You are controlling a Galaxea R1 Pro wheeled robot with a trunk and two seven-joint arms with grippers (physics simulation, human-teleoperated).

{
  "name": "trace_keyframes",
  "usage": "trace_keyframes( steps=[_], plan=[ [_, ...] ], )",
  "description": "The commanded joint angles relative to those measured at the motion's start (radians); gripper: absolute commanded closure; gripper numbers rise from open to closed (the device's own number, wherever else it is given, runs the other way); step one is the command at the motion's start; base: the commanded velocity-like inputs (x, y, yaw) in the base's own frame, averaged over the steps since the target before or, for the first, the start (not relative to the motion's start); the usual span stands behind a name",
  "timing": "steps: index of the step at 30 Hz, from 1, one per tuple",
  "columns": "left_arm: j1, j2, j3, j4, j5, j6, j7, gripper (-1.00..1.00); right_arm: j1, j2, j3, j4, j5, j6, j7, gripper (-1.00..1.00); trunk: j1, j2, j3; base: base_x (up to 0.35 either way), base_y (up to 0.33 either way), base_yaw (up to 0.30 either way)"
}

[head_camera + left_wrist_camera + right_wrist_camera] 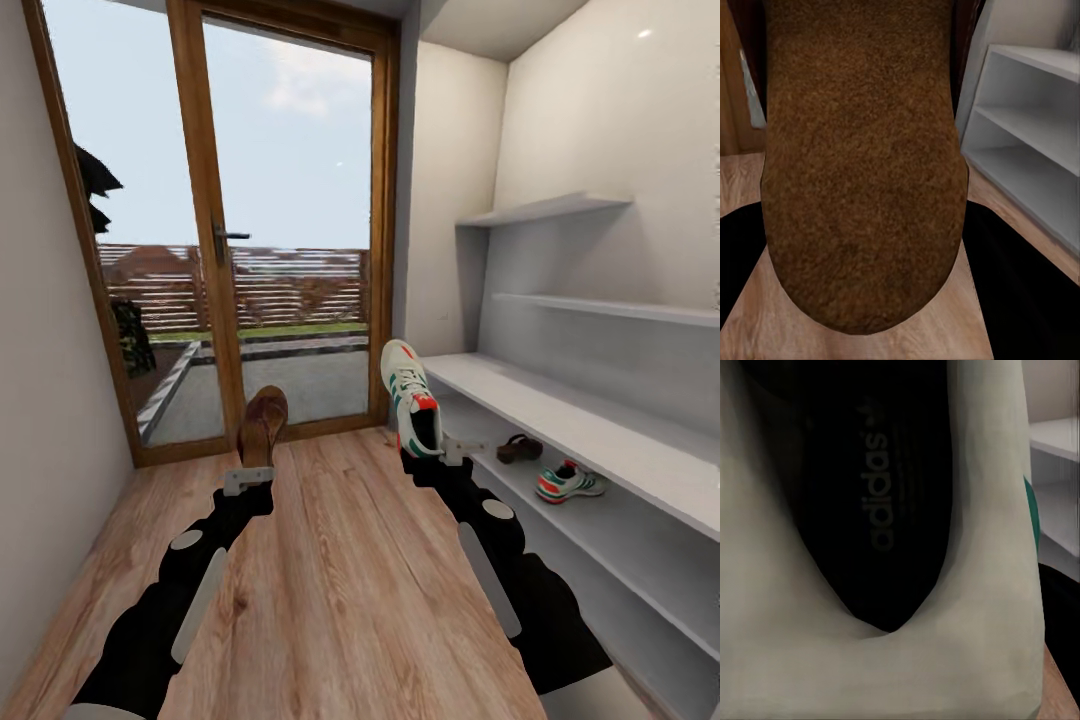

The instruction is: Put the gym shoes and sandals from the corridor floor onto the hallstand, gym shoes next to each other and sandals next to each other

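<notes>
My left gripper (252,472) is shut on a brown sandal (263,424), held upright above the wood-plank floor (330,590); its brown sole (862,165) fills the left wrist view. My right gripper (432,450) is shut on a white gym shoe (410,395) with green stripes and a red-orange heel, toe up, close to the grey hallstand (600,430). The shoe's dark insole and white collar (967,607) show up close. On the hallstand's upper low shelf lie the other brown sandal (519,448) and the other gym shoe (568,483), side by side.
A wood-framed glass door (285,220) closes the corridor's far end. A white wall (50,400) runs along the left. The hallstand's bench top and wall shelves (560,210) line the right side. Open floor lies between my arms.
</notes>
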Motion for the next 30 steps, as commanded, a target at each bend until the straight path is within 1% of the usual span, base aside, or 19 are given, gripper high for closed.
trace_keyframes(
  steps=[1,5,18,30],
  plan=[
    [0.000,0.001,-0.001,-0.002,0.008,0.005,0.003,1.00,-0.001,0.000,0.002,-0.001,-0.010,0.004,-0.010,1.00,0.000,-0.001,-0.001,0.292,0.173,-0.263],
    [0.000,0.001,-0.001,-0.002,0.008,0.005,0.003,1.00,-0.001,0.000,0.002,-0.001,-0.010,0.004,-0.010,1.00,0.000,-0.001,-0.001,0.292,0.174,-0.177],
    [0.000,0.000,-0.001,-0.002,0.008,0.005,0.003,1.00,-0.001,0.000,0.002,-0.001,-0.010,0.004,-0.010,1.00,0.000,-0.001,-0.001,0.292,0.173,-0.018],
    [0.000,0.000,-0.001,-0.002,0.008,0.005,0.003,1.00,-0.001,0.000,0.002,-0.001,-0.011,0.004,-0.010,1.00,0.000,-0.001,-0.001,0.292,0.173,-0.276]
  ],
)
